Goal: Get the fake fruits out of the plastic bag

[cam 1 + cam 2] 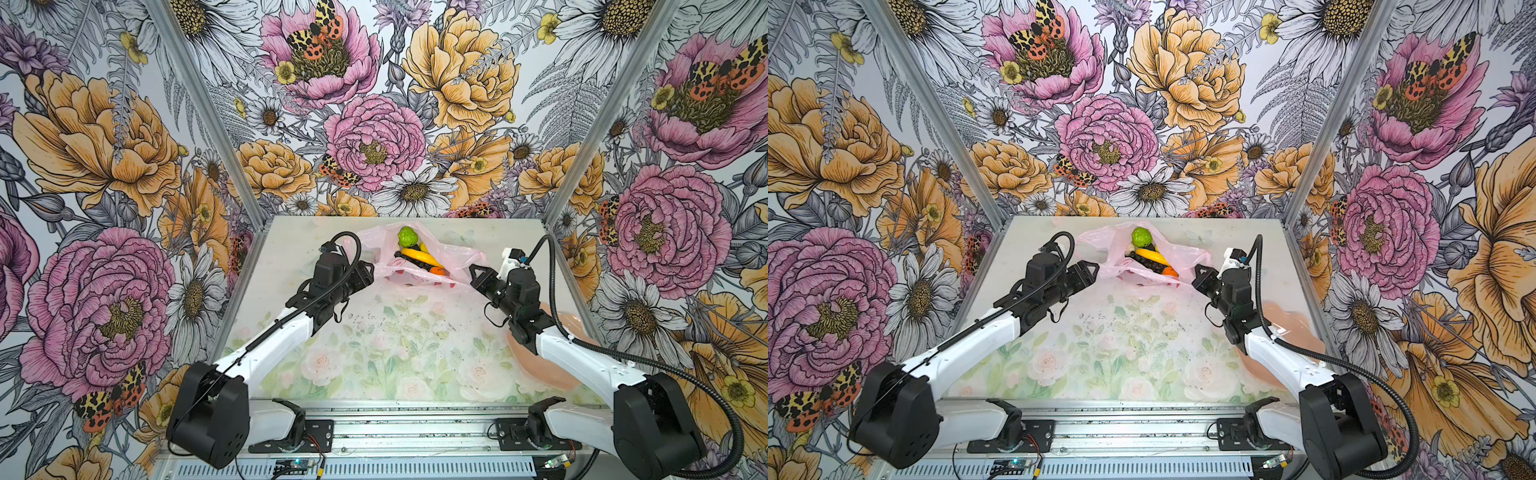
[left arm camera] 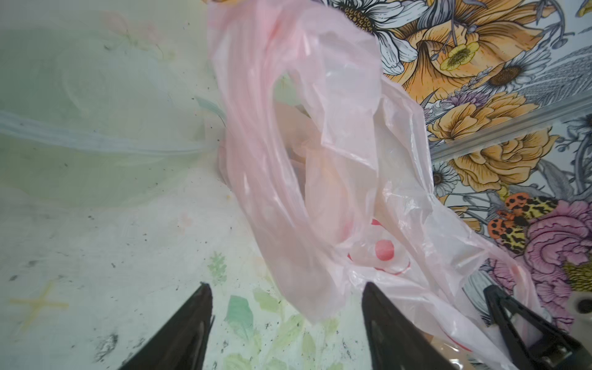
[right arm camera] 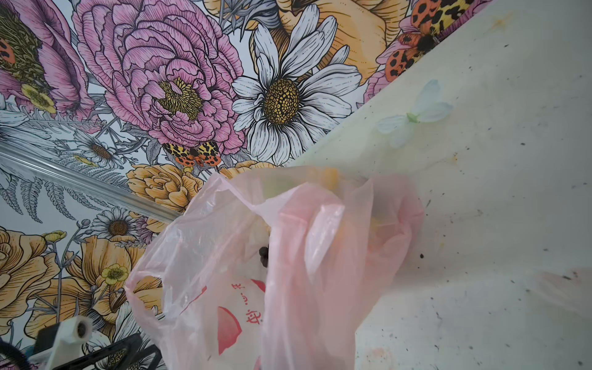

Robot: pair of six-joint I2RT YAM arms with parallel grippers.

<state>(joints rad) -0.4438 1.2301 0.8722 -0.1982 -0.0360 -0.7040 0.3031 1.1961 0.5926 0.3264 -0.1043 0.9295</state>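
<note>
Plastic bag point(image 1: 415, 279) holds fake fruits point(image 1: 415, 253) (banana point(image 1: 420, 257) visible); left gripper point(image 2: 286, 288) gapes; right gripper point(image 1: 474, 271) pinches its edge.

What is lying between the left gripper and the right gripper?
The plastic bag, with the fake fruits showing in its open mouth, lies between the left gripper and the right gripper; both top views show it.

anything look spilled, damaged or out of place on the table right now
Nothing spilled: the fake fruits sit heaped in the open mouth of the plastic bag. The bag is crumpled, with one edge stretched to the shut right gripper. The table is dirtied with dark specks.
</note>
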